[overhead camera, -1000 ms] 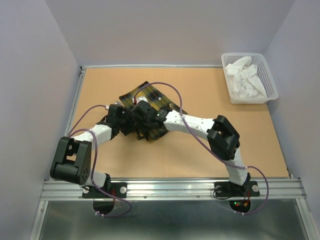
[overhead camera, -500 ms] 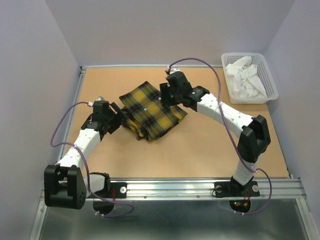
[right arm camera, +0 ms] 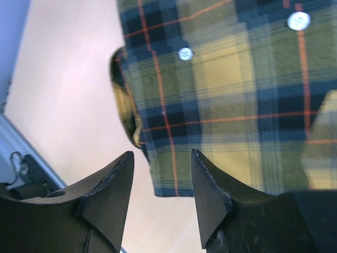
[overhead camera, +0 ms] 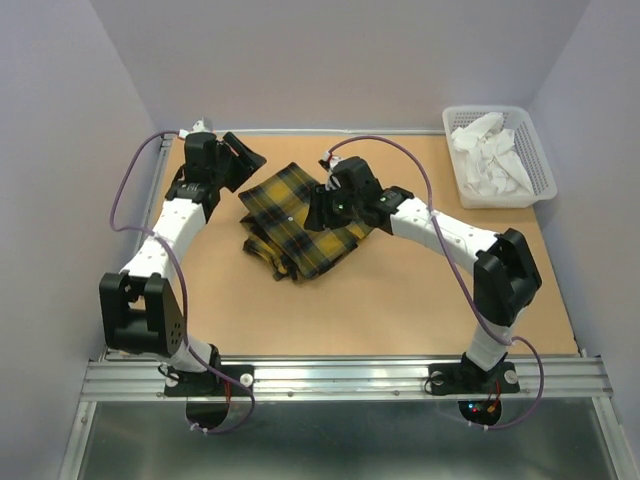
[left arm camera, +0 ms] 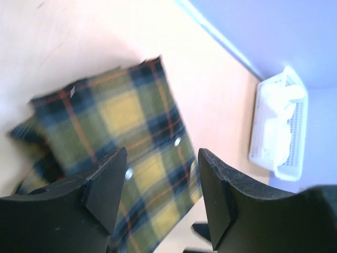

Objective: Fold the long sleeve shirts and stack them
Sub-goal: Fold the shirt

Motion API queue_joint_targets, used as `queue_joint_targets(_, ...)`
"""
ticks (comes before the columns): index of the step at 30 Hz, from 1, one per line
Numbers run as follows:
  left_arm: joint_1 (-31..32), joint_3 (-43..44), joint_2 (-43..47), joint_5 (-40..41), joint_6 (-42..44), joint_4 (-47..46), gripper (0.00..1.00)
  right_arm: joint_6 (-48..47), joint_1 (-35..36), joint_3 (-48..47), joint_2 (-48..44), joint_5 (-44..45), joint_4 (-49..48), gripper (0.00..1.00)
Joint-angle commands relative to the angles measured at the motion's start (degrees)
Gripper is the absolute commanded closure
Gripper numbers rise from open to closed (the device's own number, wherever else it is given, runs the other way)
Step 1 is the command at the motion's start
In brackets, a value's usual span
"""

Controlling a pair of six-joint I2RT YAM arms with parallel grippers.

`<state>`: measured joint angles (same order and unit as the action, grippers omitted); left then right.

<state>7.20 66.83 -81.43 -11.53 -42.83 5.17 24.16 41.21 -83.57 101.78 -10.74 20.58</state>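
Shirt: one plaid shirt lies on the table as a folded, slightly skewed bundle. Its button side faces up, and a looser layer sticks out at its near-left edge.
Basket: a white basket holding white cloth sits well apart from the shirt, to its far right.
Left gripper: the left gripper hangs in the air off the shirt's far-left corner, jaws spread and empty. Its wrist view looks down on the shirt from clear above, touching nothing.
Right gripper: the right gripper is over the shirt's far-right part. Its jaws are parted with no cloth between them. In its wrist view they frame a folded edge of the shirt just below two buttons. I cannot tell whether the tips touch the cloth.
Just changed: a second ago both grippers were bunched together over the shirt's middle. They then split to opposite sides. Now the left has swung away and up past the far-left corner, while the right has come back in over the shirt.
Shirt since then: its outline has hardly moved in the last half second.
Meaning: the last fold looks done and let go, with neither gripper holding cloth. The right seems set to press or tidy that edge, or to take a new pinch.
Left to do: the protruding near-left layer probably needs squaring. No second shirt is in view to stack on.
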Motion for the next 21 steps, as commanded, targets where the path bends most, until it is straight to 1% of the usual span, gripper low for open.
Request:
queue_joint_targets(1, 0.6, 5.0, -5.7, -1.9, 0.6, -6.1, 0.35, 1.2, -0.1, 1.7, 1.5, -8.0, -8.5, 0.47)
queue_joint_targets(3, 1.0, 5.4, -9.5, -2.8, 0.6, -7.7, 0.37, 1.1, -0.1, 2.5, 2.9, -10.8, -10.5, 0.47)
queue_joint_targets(5, 1.2, 5.1, -11.5, -2.7, 1.1, -9.5, 0.39, 0.4, -0.1, 2.8, 4.8, -13.1, -11.2, 0.47)
queue_joint_targets(8, 1.5, 2.1, -13.9, -1.5, 1.3, -11.1, 0.44, -0.6, -0.1, 3.5, 7.1, -16.5, -12.7, 0.47)
queue_joint_targets(11, 1.5, -4.2, -13.4, 1.7, -0.2, -13.4, 0.49, -1.4, -0.1, 4.6, 10.6, -19.4, -13.5, 0.48)
queue_joint_targets(14, 1.3, -15.0, -12.2, 3.5, -3.9, -16.9, 0.52, -1.8, 0.0, 6.8, 12.3, -20.7, -14.9, 0.48)
queue_joint_targets(16, 1.2, -18.7, -11.7, 4.5, -6.7, -18.5, 0.55, -2.1, -0.1, 8.8, 13.3, -21.1, -15.4, 0.48)
queue_joint_targets(18, 1.1, -23.3, -11.2, 5.9, -8.4, -19.2, 0.56, -2.3, -0.1, 9.9, 13.5, -20.8, -15.8, 0.48)
queue_joint_targets(21, 0.4, -27.1, -10.8, 6.4, -10.4, -20.2, 0.57, -2.9, -0.1, 12.0, 14.0, -20.0, -16.2, 0.48)
